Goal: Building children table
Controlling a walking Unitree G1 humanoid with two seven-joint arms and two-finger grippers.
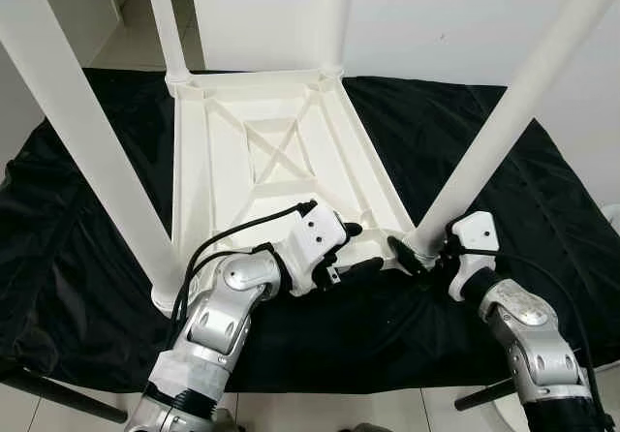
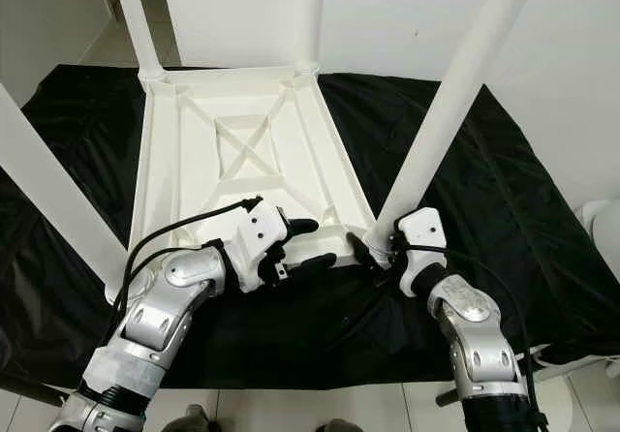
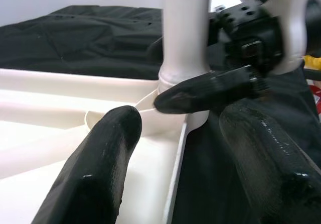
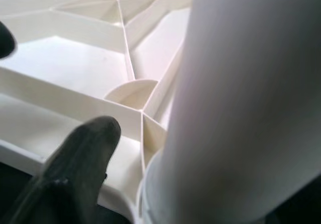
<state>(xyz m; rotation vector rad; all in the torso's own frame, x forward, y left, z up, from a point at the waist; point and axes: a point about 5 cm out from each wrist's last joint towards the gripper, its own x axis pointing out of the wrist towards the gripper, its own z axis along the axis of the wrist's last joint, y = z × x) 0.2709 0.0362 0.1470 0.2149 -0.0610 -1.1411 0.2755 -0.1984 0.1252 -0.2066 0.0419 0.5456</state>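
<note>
A white plastic children's table lies upside down on a black cloth, with all its legs pointing up. My left gripper is at the table's near edge. It is open, one finger inside the rim and one outside it. My right gripper sits around the base of the near right leg. It looks open, since one finger stands a little off the leg while the other is hidden behind it. That leg is seated in its corner socket.
The near left leg rises steeply past my left arm. The far legs stand at the back by a white wall. Black stand legs poke out under the cloth on the tiled floor. A white object sits at the right edge.
</note>
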